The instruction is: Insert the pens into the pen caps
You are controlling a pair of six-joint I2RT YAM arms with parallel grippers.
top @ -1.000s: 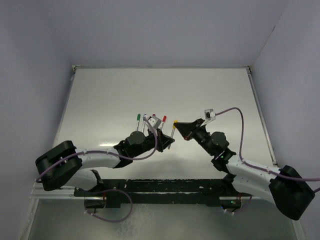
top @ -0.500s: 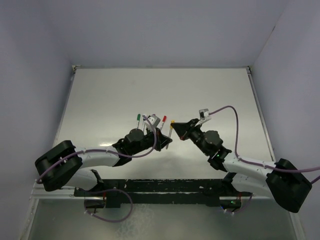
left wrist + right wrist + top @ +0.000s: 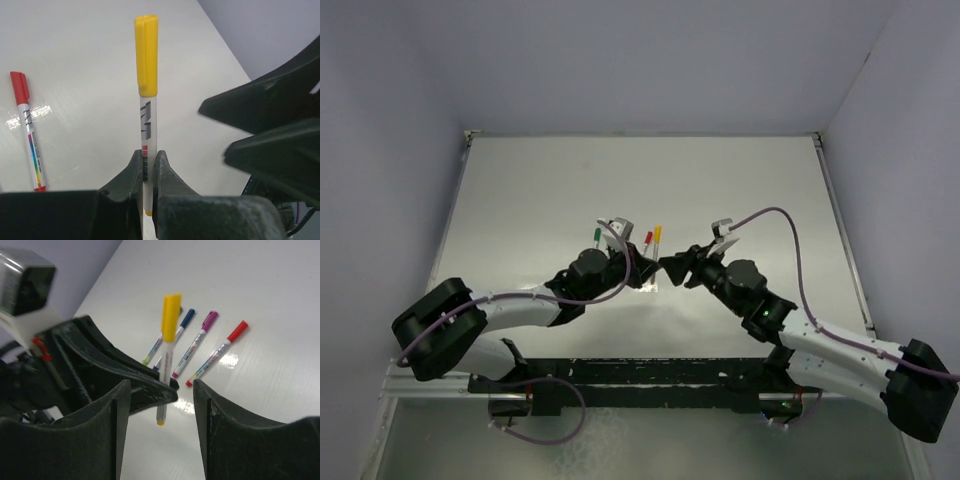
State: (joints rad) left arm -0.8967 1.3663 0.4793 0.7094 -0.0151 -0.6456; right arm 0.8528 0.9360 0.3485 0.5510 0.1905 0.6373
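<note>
On yellow-capped pen (image 3: 146,107), unreadable black logo (image 3: 145,126)

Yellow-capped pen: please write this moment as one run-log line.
left claw: shut on thin white pen with yellow plastic cap | right claw: open, near it, not touching | table: four capped pens lying

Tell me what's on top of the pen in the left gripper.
A yellow cap sits on the upper end of the pen, above the left gripper. The cap hides the tip.
</note>
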